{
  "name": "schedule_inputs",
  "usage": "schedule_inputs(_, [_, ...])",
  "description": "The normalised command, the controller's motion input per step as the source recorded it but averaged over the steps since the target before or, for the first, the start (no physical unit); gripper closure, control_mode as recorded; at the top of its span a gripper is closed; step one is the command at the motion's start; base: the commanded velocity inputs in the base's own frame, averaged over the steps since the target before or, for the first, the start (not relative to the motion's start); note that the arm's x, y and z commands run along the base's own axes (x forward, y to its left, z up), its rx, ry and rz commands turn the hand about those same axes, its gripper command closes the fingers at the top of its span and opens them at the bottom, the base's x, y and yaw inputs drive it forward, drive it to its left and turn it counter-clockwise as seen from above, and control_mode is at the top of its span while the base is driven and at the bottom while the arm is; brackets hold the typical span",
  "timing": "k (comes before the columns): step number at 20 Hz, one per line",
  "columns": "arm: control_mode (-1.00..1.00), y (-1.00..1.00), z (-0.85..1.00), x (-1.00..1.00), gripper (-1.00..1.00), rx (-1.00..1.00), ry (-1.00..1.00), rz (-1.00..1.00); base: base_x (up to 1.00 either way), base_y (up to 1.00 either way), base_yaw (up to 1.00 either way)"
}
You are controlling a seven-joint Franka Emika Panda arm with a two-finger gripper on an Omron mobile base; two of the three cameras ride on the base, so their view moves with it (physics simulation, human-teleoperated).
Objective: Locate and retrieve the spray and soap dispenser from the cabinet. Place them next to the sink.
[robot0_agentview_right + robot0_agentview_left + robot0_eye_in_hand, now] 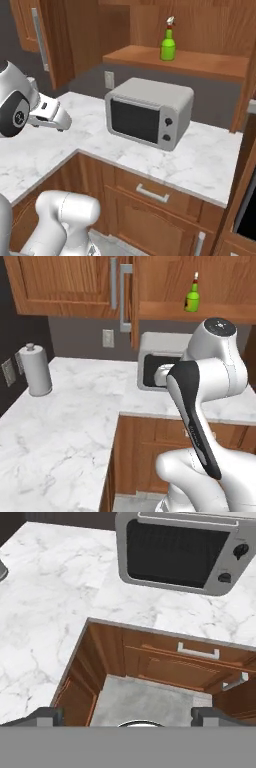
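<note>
The green spray [192, 299] [168, 46] stands upright on the wooden shelf [200, 62] of the open brown wall cabinet [165, 281]. The cabinet door [134, 301] is swung out, and its long grey bar handle [124, 298] faces the room. My gripper [130, 717] is open with nothing between its widely spread fingertips [50, 716]. It hangs over the counter corner, well below and left of the shelf, looking down at the floor and the counter edge. The soap dispenser and the sink are out of view.
A grey microwave [155, 368] [147, 112] [175, 552] sits on the white marble counter [200, 155] under the shelf. A grey paper-towel roll [35, 371] stands at the far left. Wooden under-counter doors and a drawer [197, 654] line the inside corner.
</note>
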Motion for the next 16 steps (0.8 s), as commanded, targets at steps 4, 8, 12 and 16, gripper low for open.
schedule_inputs(4, [1.0,0.0,0.0,0.0,-1.0,0.0,0.0,0.0,-0.17,0.0,-0.46])
schedule_inputs(8, [1.0,0.0,0.0,0.0,-1.0,0.0,0.0,0.0,-0.13,0.0,-0.46])
schedule_inputs(12, [1.0,0.0,0.0,0.0,-1.0,0.0,0.0,0.0,-0.03,0.0,-0.45])
schedule_inputs(16, [1.0,0.0,0.0,0.0,-1.0,0.0,0.0,0.0,0.15,0.32,-0.21])
